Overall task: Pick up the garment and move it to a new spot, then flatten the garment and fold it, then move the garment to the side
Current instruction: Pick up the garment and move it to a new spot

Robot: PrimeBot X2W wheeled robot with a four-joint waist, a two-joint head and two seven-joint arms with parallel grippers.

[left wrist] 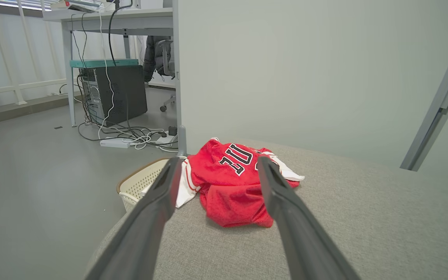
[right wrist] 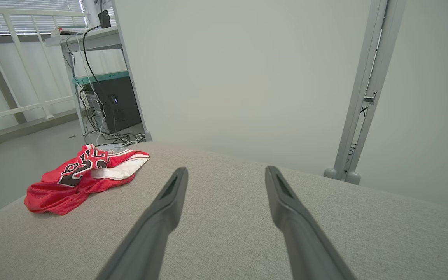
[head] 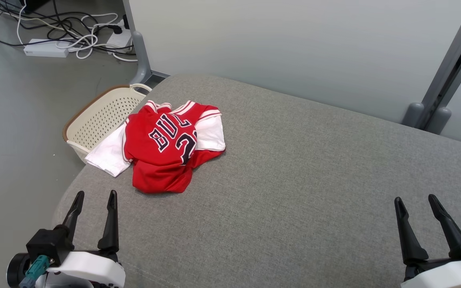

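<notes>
Garment (head: 166, 156) pickup looks like the step in hand. The red jersey lies crumpled near the far left corner of the grey padded bench (head: 314, 180). A white flap droops over the edge toward the cream basket (head: 98, 116) on the floor just beside it. Whether that white cloth belongs to the jersey is hard to tell.

Both pincers are empty, fingers spread apart. The left pincer (head: 95, 194) hovers at the near left edge, and its wrist view shows the heap (left wrist: 228, 194) framed between its fingers. The right pincer (head: 414, 198) hangs at the near right, well apart from the cloth.

The left arm seems the natural one to reach, since the heap lies straight ahead of it. A grip on a thick red fold near the top would likely lift the whole piece. Pinching the thin white flap risks dragging everything into the basket. The pincer should come down steeply and close only once its fingers straddle a ridge, so the pile is not pushed further left. The bare middle of the bench looks like a sensible new spot, within reach of both arms for flattening.
</notes>
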